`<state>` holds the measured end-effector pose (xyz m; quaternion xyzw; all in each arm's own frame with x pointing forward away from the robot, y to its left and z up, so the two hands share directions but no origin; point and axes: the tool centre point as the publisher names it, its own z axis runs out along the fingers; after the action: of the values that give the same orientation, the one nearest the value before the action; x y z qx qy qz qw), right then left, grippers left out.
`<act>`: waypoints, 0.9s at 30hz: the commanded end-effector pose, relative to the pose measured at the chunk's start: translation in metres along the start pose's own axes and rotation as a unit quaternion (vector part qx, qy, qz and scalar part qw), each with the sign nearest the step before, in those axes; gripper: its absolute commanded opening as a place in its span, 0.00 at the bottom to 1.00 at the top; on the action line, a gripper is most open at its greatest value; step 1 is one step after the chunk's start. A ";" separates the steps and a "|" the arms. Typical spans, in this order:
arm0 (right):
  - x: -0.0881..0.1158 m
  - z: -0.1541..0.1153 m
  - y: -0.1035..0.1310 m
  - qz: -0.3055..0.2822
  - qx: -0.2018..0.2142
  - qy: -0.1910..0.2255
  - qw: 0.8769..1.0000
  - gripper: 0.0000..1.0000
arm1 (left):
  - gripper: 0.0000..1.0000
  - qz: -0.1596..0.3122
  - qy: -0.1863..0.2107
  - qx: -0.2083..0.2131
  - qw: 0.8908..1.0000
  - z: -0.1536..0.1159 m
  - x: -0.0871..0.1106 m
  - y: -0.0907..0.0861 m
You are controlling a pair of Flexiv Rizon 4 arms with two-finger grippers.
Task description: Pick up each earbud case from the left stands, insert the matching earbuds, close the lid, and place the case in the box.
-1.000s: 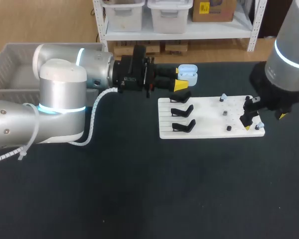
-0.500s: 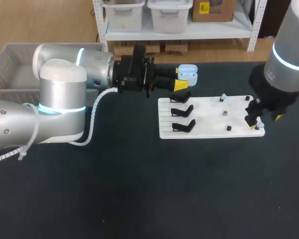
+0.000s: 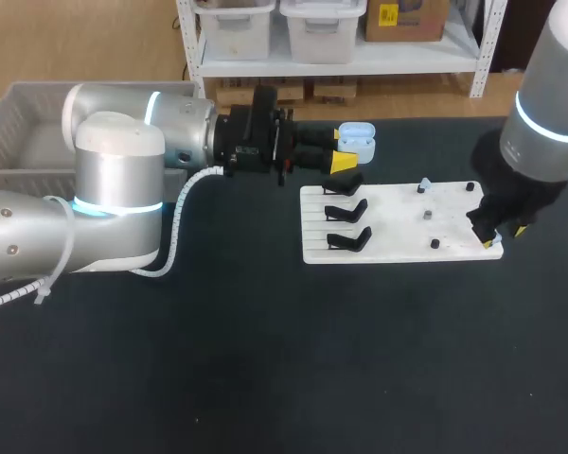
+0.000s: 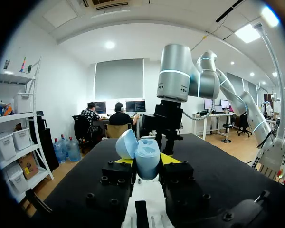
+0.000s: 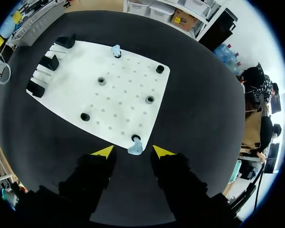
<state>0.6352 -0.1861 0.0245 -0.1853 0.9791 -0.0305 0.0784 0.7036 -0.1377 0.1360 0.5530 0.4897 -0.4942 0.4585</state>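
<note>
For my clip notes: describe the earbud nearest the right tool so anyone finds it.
Find the white board, then its corner nearest the right tool. The blue earbud lies there beside a black peg, just ahead of its open tips; the other earbud stands at the far edge.

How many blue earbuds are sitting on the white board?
2. One earbud sits at the board's far edge; the other is at its corner, by the open right jaws. Others may hide inside the case.
</note>
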 end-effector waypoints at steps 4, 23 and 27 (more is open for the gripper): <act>-0.001 0.006 0.000 -0.001 0.008 0.002 1.000 0.45 | 0.00 0.000 0.000 0.000 1.000 0.000 0.000 0.000; -0.002 0.012 -0.001 0.001 0.023 0.003 1.000 0.33 | 0.00 0.000 0.000 0.000 1.000 0.000 0.000 0.000; -0.003 0.013 -0.002 0.002 0.025 0.003 1.000 0.32 | 0.00 0.000 0.000 0.000 1.000 0.000 0.000 0.000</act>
<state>0.6405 -0.1871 0.0140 -0.1826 0.9786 -0.0539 0.0781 0.7036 -0.1377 0.1360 0.5530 0.4897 -0.4942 0.4585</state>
